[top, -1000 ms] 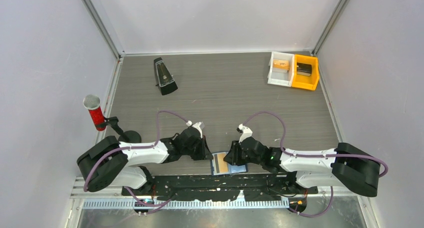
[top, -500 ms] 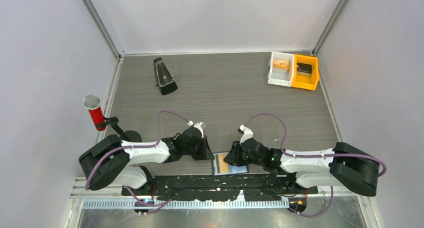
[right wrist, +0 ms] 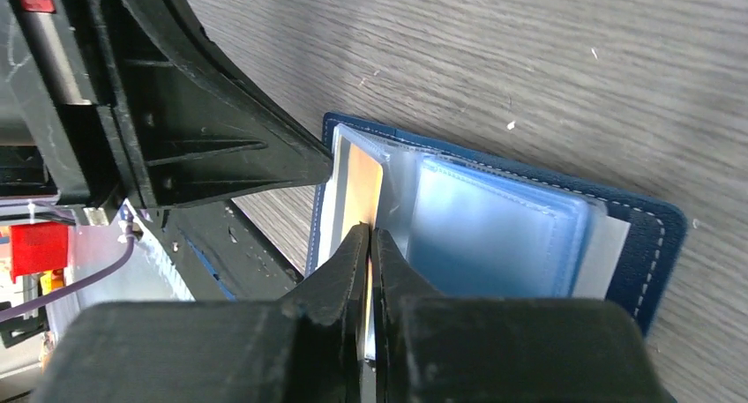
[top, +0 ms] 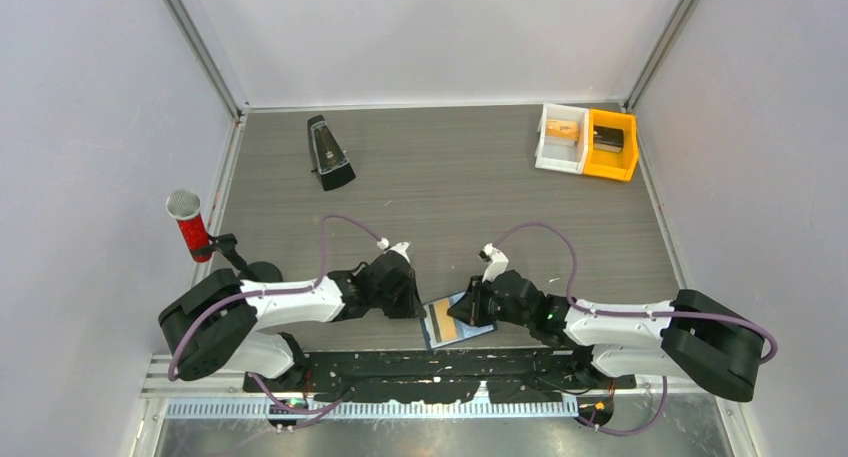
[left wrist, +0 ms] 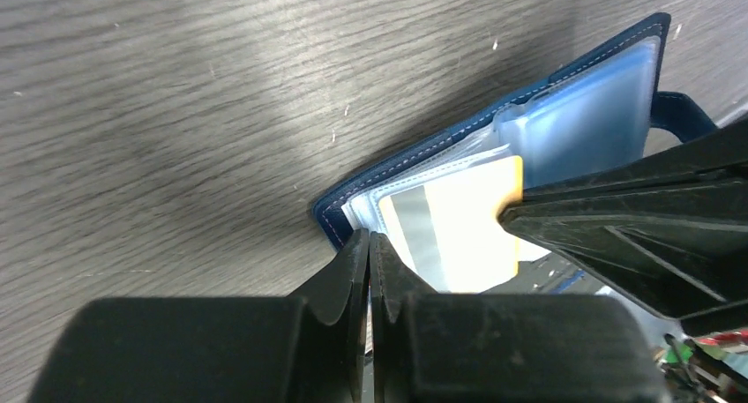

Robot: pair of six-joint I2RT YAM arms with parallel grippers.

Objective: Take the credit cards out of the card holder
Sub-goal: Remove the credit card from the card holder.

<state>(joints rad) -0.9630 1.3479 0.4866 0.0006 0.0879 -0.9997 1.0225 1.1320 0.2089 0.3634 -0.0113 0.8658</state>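
Note:
The navy card holder (top: pixel 480 329) lies open at the table's near edge, its pale blue sleeves facing up (left wrist: pixel 591 112) (right wrist: pixel 494 235). An orange-yellow credit card (left wrist: pixel 459 235) (right wrist: pixel 364 187) with a grey stripe sticks partly out of a clear sleeve. My left gripper (top: pixel 416 307) (left wrist: pixel 369 242) is shut on the holder's left edge, with a thin pale sleeve edge between the jaws. My right gripper (top: pixel 466 313) (right wrist: pixel 370 237) is shut on the edge of the orange-yellow card. I cannot pick out the whitish card for sure.
A black metronome (top: pixel 328 153) stands at the back left. A white bin (top: pixel 560 137) and a yellow bin (top: pixel 611 143) sit at the back right. A red microphone (top: pixel 189 224) stands at the left wall. A black frame (top: pixel 430 372) runs along the near edge.
My right gripper has moved a little away from the near edge, and the holder's right half has tilted and turned with it. My left gripper has barely shifted.

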